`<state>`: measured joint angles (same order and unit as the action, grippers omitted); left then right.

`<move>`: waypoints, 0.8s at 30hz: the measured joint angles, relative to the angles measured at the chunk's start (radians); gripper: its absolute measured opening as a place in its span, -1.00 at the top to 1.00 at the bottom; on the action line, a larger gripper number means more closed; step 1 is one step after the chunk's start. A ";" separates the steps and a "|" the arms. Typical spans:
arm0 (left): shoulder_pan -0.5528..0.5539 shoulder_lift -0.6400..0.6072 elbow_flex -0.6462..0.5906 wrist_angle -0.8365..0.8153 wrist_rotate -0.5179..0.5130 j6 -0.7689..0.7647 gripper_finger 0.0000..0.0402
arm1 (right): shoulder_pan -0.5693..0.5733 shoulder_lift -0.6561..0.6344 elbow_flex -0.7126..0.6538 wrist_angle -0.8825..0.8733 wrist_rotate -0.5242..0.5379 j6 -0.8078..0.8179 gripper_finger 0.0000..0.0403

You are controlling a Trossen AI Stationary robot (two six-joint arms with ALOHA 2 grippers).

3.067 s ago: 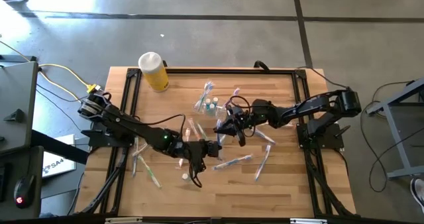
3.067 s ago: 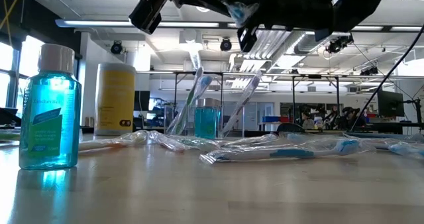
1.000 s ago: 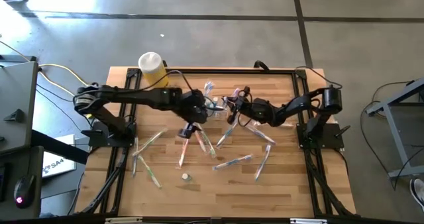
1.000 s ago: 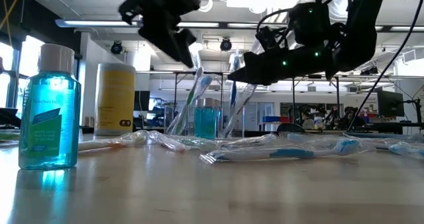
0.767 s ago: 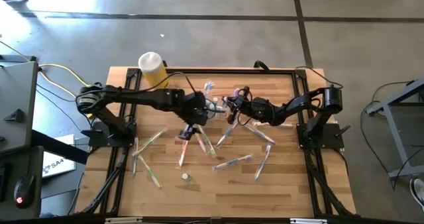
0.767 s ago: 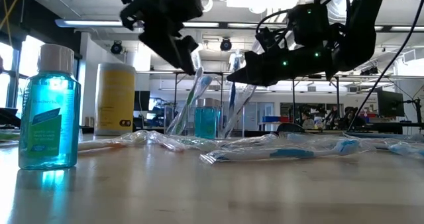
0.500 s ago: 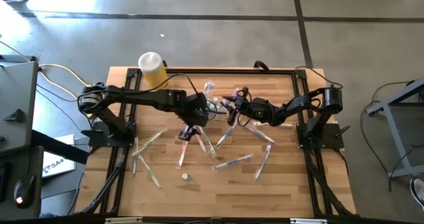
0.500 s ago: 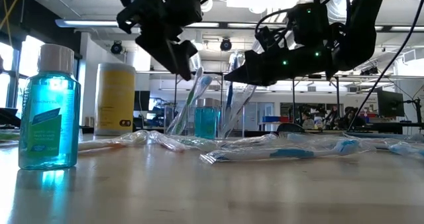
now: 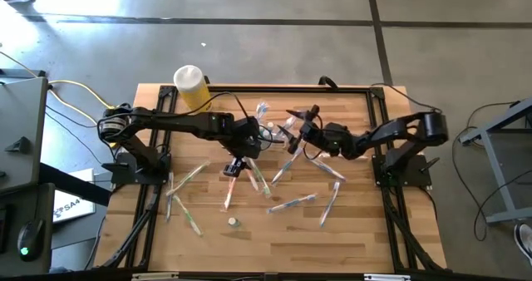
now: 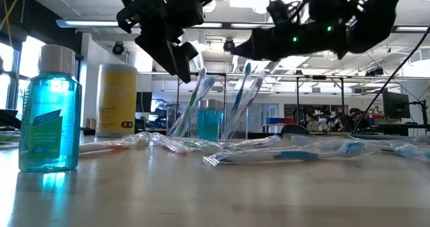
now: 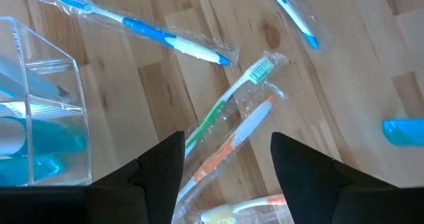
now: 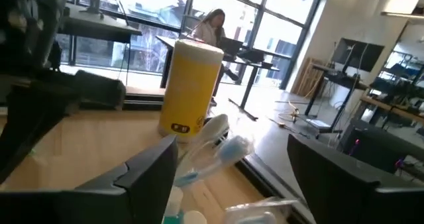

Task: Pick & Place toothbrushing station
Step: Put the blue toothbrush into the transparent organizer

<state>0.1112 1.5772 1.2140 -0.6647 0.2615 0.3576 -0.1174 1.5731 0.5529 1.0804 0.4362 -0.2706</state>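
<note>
The clear holder cup (image 9: pixel 264 132) stands mid-table, with several toothbrushes (image 10: pixel 243 96) leaning upright in it on their lower ends. More wrapped toothbrushes (image 9: pixel 293 203) lie flat and scattered on the wood. My left gripper (image 9: pixel 235 162) hangs open just near of the cup. Below it lie a green and an orange wrapped toothbrush (image 11: pixel 228 128), which it does not touch. My right gripper (image 9: pixel 292 125) hovers open to the right of the cup, above the standing brush heads (image 12: pixel 215 146), with nothing between its fingers.
A yellow cylinder with a white cap (image 9: pixel 192 88) stands at the far left corner. A small blue mouthwash bottle (image 10: pixel 50 113) stands near the front edge. A black frame (image 9: pixel 378 119) borders the table. Bare wood lies at the near right.
My right gripper has opened and let go of a blue toothbrush, which now leans in the holder cup with the others. The gripper has then risen and drawn back toward the table's right edge. My left gripper has opened over the loose brushes.
</note>
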 joint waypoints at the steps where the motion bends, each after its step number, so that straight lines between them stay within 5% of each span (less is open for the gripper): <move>1: 0.000 0.000 0.000 -0.003 0.000 0.000 -0.09 | 0.006 -0.021 0.000 -0.018 0.008 -0.010 -0.38; 8: 0.000 0.000 0.000 -0.086 0.003 -0.026 -0.09 | 0.090 -0.226 0.000 -0.286 0.104 -0.090 -0.36; 13: 0.000 0.000 0.000 -0.132 0.006 -0.064 -0.09 | 0.172 -0.411 0.000 -0.688 0.118 0.099 -0.36; 19: 0.000 -0.001 0.000 -0.042 0.101 -0.183 -0.09 | 0.196 -0.535 0.000 -1.210 -0.055 0.487 -0.36; 24: 0.000 -0.001 0.000 0.057 0.131 -0.265 -0.09 | 0.195 -0.509 0.000 -1.361 -0.171 0.585 -0.36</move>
<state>0.1108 1.5761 1.2140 -0.6078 0.3924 0.0926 0.0775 1.0641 0.5526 -0.2803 0.2656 0.3148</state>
